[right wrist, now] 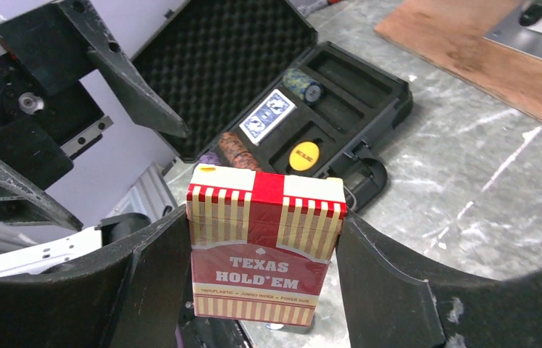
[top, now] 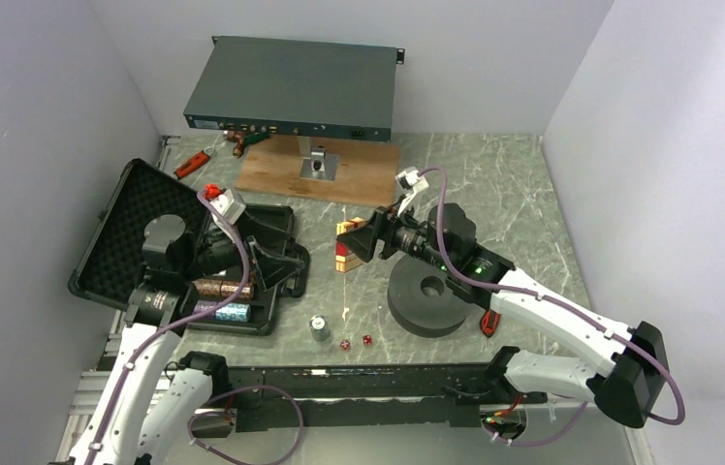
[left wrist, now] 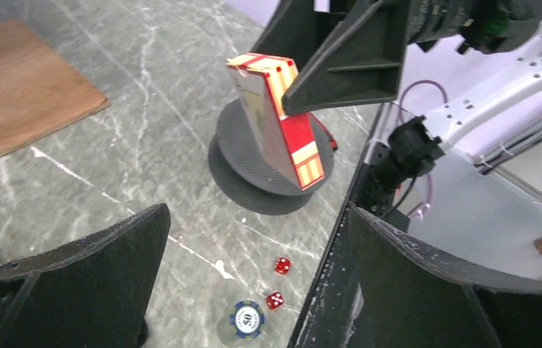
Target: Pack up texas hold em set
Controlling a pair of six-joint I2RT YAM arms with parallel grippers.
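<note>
Deck (right wrist: 264,246) pinched in my right hand (top: 349,240) hangs just right of the case (top: 276,215), long axis upright; I judge it goes leftward. Left hand (left wrist: 257,214) gapes wide, empty, over the case.

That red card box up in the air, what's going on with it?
The right gripper is holding the red card box off the table. The left gripper is open near the open black case, which already has chips, a blue deck and a yellow disc inside. A chip stack and two red dice sit on the table, not yet packed.
</note>
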